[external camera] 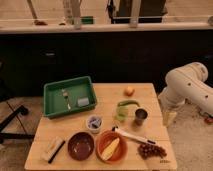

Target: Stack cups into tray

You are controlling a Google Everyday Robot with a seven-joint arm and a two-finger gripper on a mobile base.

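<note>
The dark grey metallic tumbler (pixel 141 116) stands upright on the wooden table, right of centre. The light green plastic cup (pixel 120 116) is just to its left, standing upright. The green tray (pixel 51 102) sits at the table's back left and holds a fork (pixel 66 98) and a small grey object (pixel 83 102). My white arm (pixel 187 86) reaches in from the right. The gripper (pixel 169 118) hangs just past the table's right edge, to the right of the tumbler and apart from it.
A brown bowl (pixel 81 145) and an orange bowl (pixel 102 150) holding something yellow stand at the front. A small bluish cup (pixel 94 122), a white utensil (pixel 132 135), grapes (pixel 151 150), an orange fruit (pixel 129 91), a green vegetable (pixel 128 103) and a brush (pixel 52 148) also lie on the table.
</note>
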